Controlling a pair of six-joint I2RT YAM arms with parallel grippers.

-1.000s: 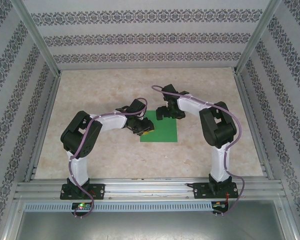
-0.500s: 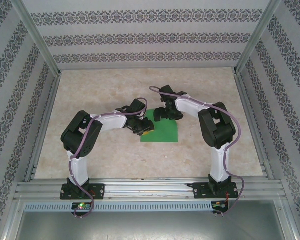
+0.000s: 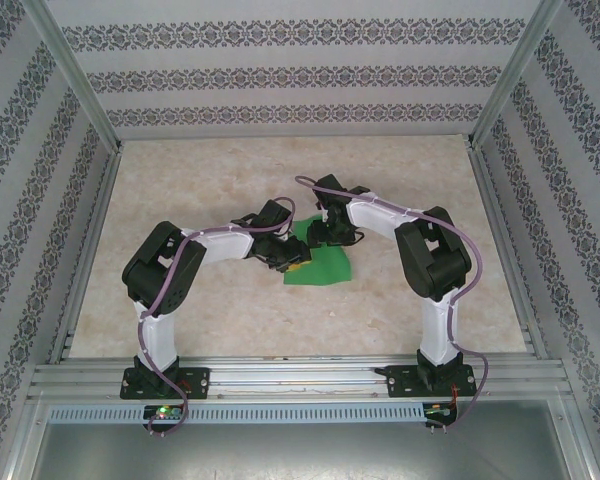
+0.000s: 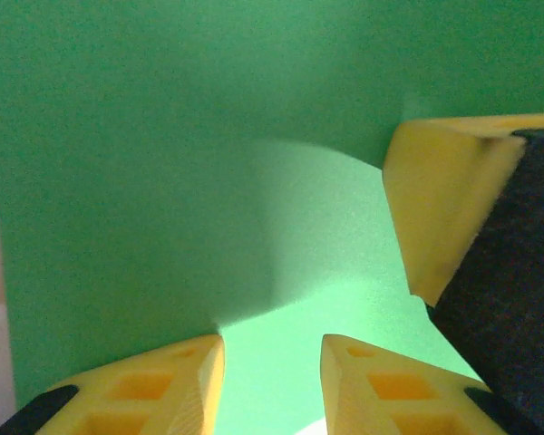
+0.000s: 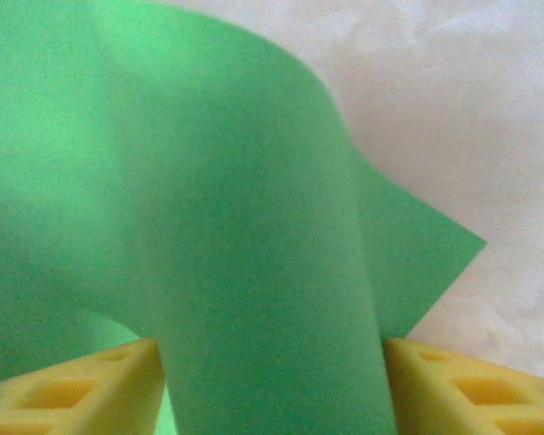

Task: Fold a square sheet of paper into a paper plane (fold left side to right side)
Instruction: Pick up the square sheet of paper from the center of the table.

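While the sheet point(image 3: 330, 270) lies in the middle of the table point(image 3: 210, 190) between my two arms, its right side curls up off the surface. My right pincer point(image 5: 270, 355) straddles that raised curl, with paper filling the gap from finger to finger; I cannot tell whether it is clamped. My left pincer point(image 4: 272, 355) stands unclenched at the sheet's left edge, grasping nothing.

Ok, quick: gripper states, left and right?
Left gripper: partly open over the square sheet of paper, clamping nothing.
Right gripper: open, straddling a raised curl of the sheet.
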